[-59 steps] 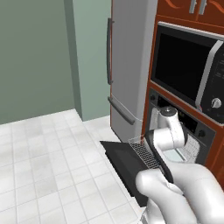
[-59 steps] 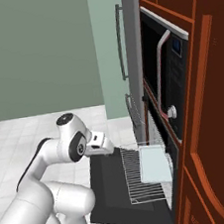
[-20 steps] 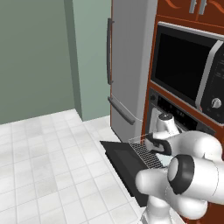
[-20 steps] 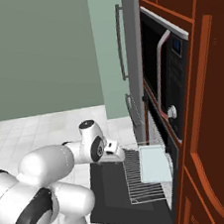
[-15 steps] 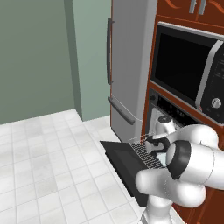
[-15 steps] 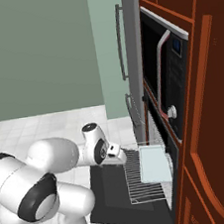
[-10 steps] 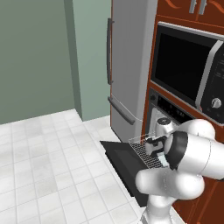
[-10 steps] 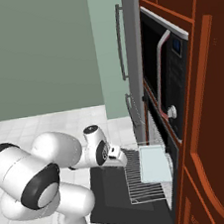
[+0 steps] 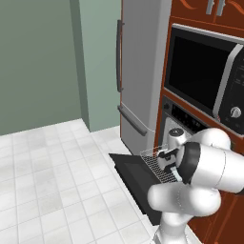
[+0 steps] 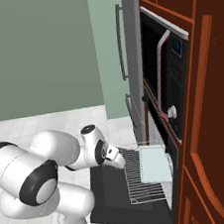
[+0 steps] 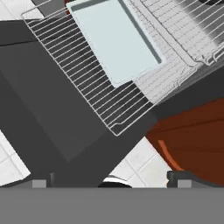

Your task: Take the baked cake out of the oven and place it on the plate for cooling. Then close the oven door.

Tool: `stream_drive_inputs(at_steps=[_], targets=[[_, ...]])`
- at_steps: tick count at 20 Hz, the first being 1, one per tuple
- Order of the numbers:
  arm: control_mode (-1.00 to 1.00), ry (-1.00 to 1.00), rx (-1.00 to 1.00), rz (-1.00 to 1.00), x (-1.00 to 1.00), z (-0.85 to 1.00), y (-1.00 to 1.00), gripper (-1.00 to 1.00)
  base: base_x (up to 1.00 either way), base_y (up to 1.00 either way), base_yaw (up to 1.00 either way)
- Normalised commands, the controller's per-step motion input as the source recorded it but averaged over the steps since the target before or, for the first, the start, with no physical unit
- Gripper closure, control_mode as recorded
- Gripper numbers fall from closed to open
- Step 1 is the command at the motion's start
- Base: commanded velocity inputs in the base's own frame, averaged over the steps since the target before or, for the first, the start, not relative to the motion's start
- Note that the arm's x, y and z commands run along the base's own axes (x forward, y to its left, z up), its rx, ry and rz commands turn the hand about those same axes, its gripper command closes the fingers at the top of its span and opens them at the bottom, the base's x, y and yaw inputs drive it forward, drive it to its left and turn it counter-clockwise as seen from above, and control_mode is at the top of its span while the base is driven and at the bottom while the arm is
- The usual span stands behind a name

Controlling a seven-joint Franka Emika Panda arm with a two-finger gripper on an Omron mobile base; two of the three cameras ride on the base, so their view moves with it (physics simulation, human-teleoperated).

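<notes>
hand [image 11: 113, 179]: two small dark fingertips spread wide at the foot of the hand view, nothing between them; it hangs over the open door, just short of the rack's front edge.
oven door: wide black oven door panel [image 10: 110, 190], dropped flat, long axis running across the oven's front, its free edge toward the floor tiles.
rack: thin silver wire rack [image 11: 109, 100] drawn out over the door, its wires running front to back, its front corner past the door's side edge in the hand view.
tray: pale blue-white flat rectangular tray [image 10: 155, 163] lies on the rack's rear half, long axis running across the oven's front; a darker strip along one long edge.
cake: no dark reddish-brown lump can be made out on tray or rack; cannot tell where it sits.
oven: black built-in oven [image 9: 183, 116] set in red-brown wooden cabinet [image 10: 210, 121]; control strip with a display, characters too small to read.
microwave: larger black silver-trimmed microwave [image 9: 205, 76] above, one round knob.
fridge: tall grey fridge [image 9: 138, 62] beyond, vertical handle.
</notes>
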Motion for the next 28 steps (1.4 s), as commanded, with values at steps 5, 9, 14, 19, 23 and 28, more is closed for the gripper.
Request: stream_drive_inputs(at_steps=[5,9,14,19,23,28], targets=[[-1.0,-0.13,0.0,-0.24,0.0,-0.22,0.02,-1.0,0.0,0.0,0.0],[-1.0,-0.13,0.0,-0.2,0.0,-0.38,0.0,-1.0,0.0,0.0,0.0],[-1.0,-0.12,0.0,-0.17,0.0,-0.32,0.04,-1.0,0.0,0.0,0.0],[-1.0,-0.09,0.0,-0.15,0.0,-0.06,0.05,-1.0,0.0,0.0,0.0],[-1.0,-0.06,0.0,-0.13,0.0,-0.02,0.0,-1.0,0.0,0.0,0.0],[-1.0,-0.04,0.0,-0.07,0.0,-0.03,0.0,-1.0,0.0,0.0,0.0]])
